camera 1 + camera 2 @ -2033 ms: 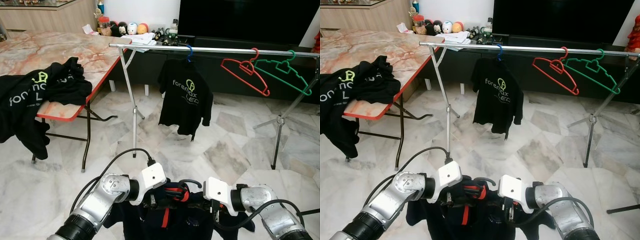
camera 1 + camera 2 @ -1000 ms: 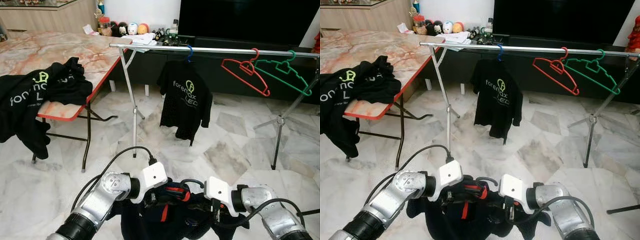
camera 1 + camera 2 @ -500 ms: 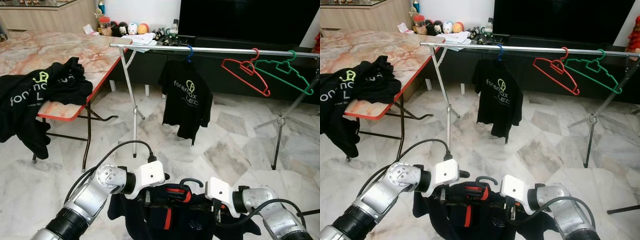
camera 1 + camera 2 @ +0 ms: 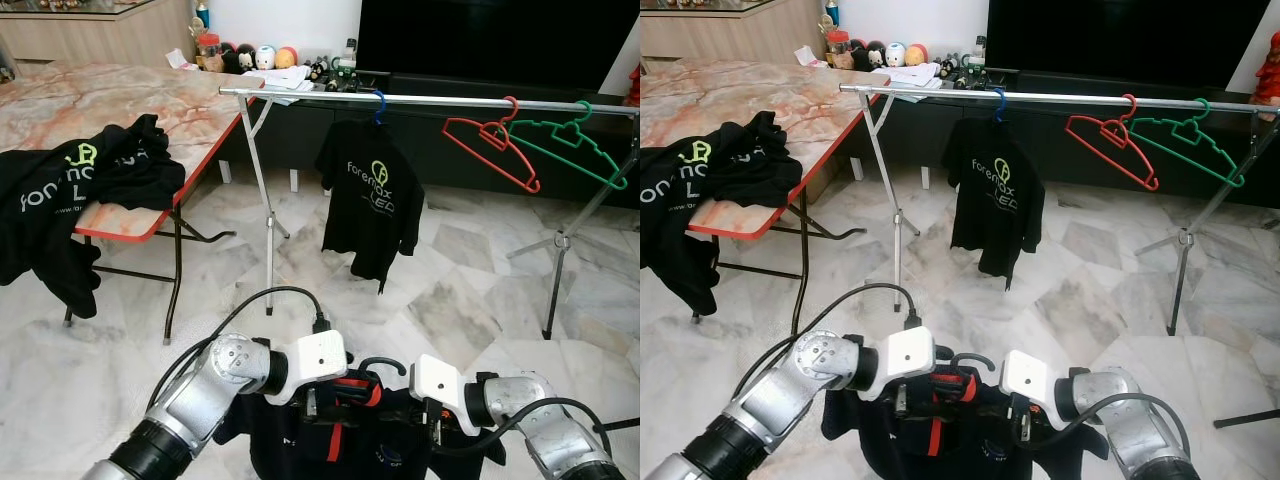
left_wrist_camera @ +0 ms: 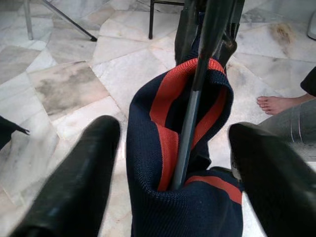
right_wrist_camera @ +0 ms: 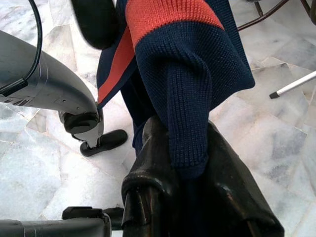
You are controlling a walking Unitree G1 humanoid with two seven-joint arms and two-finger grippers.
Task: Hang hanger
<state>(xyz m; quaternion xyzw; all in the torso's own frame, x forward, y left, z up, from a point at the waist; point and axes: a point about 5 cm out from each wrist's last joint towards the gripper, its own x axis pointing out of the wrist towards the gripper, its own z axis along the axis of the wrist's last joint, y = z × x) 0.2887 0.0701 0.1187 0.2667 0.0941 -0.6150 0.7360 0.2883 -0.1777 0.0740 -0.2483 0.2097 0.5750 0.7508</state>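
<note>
At six o'clock in the head views, the left gripper (image 5: 173, 163) stands wide, its fingers (image 5: 74, 177) either side of the navy garment's (image 5: 187, 197) red-striped collar, through which the dark hanger (image 5: 190, 118) passes. The right gripper (image 6: 197, 197) is clamped on a fold of that garment beside it. At twelve o'clock the clothes rail (image 4: 430, 98) carries a black T-shirt (image 4: 372, 205), a red hanger (image 4: 492, 145) and a green hanger (image 4: 565, 150); at ten o'clock a worktop (image 4: 120, 100) bears black shirts (image 4: 70, 190).
</note>
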